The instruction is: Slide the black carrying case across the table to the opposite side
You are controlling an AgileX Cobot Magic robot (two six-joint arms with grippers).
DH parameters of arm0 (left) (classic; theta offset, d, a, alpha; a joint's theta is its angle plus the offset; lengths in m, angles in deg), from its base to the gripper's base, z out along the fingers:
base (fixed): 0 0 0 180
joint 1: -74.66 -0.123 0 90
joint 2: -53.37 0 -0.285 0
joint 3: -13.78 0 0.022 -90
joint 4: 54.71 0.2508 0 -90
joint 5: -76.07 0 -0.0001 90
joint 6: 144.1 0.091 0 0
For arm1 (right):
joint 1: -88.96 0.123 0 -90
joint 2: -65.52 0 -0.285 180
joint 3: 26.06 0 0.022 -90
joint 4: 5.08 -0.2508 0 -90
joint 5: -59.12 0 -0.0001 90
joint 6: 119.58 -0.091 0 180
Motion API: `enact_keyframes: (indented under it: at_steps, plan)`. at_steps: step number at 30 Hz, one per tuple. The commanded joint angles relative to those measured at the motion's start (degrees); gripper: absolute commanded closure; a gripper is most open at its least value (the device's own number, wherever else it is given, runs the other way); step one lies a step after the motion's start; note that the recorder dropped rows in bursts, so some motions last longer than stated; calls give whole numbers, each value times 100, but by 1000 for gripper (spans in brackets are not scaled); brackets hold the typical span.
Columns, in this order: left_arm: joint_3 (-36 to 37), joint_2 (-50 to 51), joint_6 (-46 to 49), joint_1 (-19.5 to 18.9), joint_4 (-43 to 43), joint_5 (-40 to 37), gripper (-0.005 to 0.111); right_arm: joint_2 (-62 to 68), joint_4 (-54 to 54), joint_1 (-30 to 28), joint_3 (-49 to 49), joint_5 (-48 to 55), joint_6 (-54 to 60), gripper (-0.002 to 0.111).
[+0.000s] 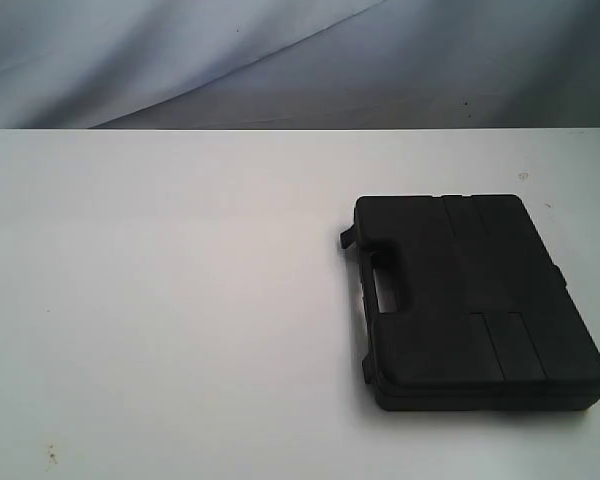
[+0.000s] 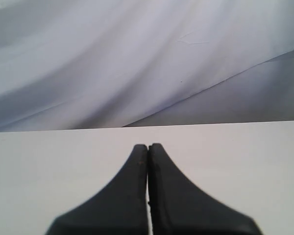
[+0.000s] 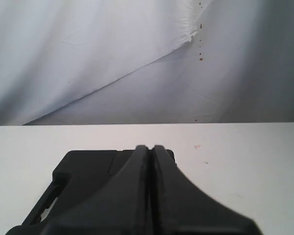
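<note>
One flat rectangular black matte plastic case (image 1: 475, 300) lies closed on the near right part of your wide white matte table (image 1: 180, 300), its slot handle (image 1: 380, 255) turned to the left. Your right gripper (image 3: 148, 148) has its black fingers pressed together on nothing, with the case showing behind them. Your left gripper (image 2: 148, 147) is likewise closed and empty over bare tabletop, before a pale creased cloth (image 1: 280, 60).

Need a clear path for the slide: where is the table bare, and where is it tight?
Bare: the wide stretch of table from the left side of the case to the exterior view's left edge, plus a band between the case and the table's far edge. Tight: right of the case, which nearly reaches that view's edge.
</note>
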State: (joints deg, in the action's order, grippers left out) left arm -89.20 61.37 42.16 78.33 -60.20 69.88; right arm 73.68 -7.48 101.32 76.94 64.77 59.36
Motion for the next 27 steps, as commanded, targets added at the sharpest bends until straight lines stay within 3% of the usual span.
enact_keyframes:
  at_steps: [1,5,9,15,27]
  plan:
    - [20,-22,0,30,5,28,106,-37,-246,-41,-22,-833,-46,108]
    - [20,-22,0,30,5,28,106,-37,-1974,-41,-22,-1263,-95,108]
    - [20,-22,0,30,5,28,106,-37,-1815,-41,492,-214,-69,108]
    - [20,-22,0,30,5,28,106,38,-1779,-41,1078,527,19,108]
    - [20,-22,0,30,5,28,106,2295,-1762,-41,2114,1311,962,108]
